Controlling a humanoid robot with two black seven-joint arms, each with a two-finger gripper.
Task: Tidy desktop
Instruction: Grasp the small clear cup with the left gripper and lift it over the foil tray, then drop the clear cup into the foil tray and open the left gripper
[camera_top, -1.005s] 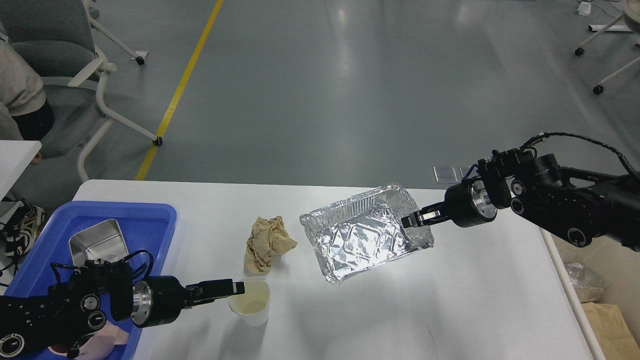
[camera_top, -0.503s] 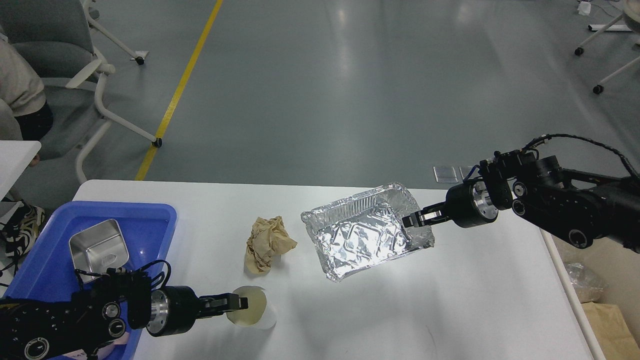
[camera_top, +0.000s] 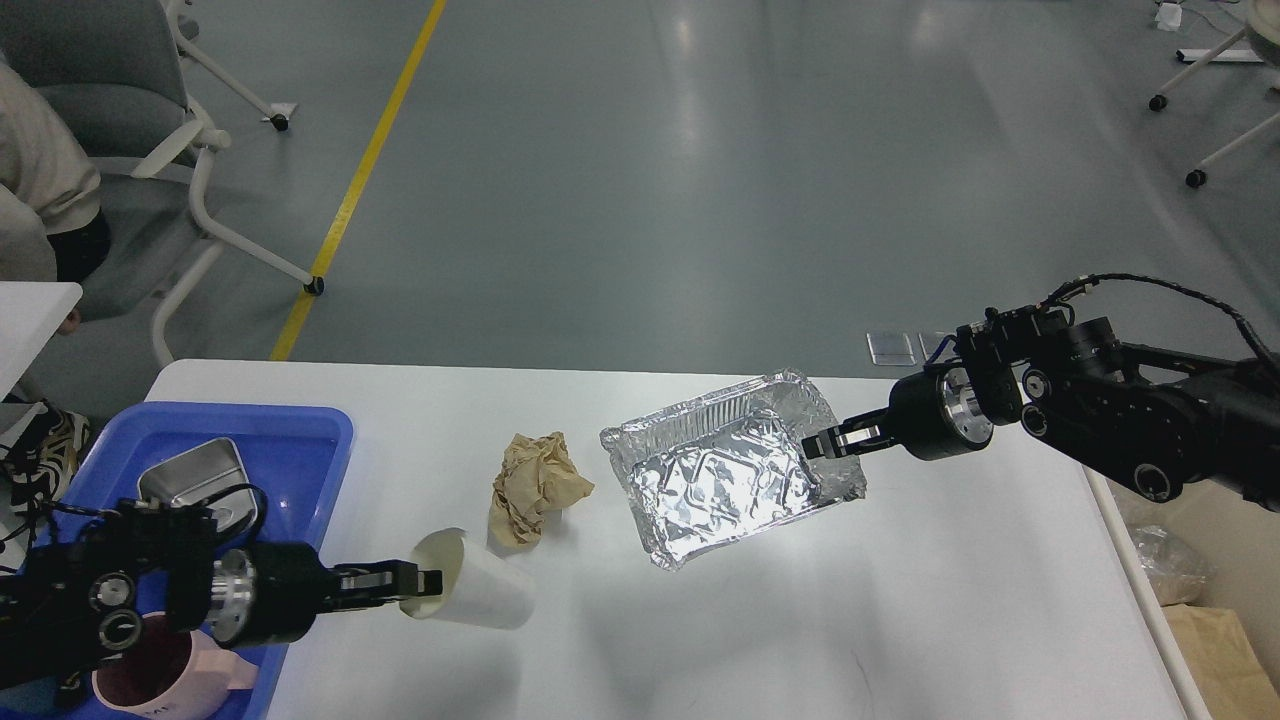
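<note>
The white desktop (camera_top: 900, 600) fills the lower part of the head view. My left gripper (camera_top: 420, 583) is shut on the rim of a cream paper cup (camera_top: 480, 592), which is tipped on its side with its mouth to the left. My right gripper (camera_top: 818, 444) is shut on the right rim of a crumpled foil tray (camera_top: 725, 478) and holds it tilted, its right end off the desktop. A crumpled brown paper ball (camera_top: 535, 485) lies between cup and foil tray.
A blue plastic tray (camera_top: 290, 440) at the left edge holds a steel container (camera_top: 190, 485) and a pink mug (camera_top: 160, 680). A chair (camera_top: 130, 130) and a seated person are at the far left. A bin with rubbish (camera_top: 1170, 570) stands below the right edge.
My left gripper has pulled back to the left with the cup, tipping it from upright onto its side. The right gripper and foil tray have barely moved.
</note>
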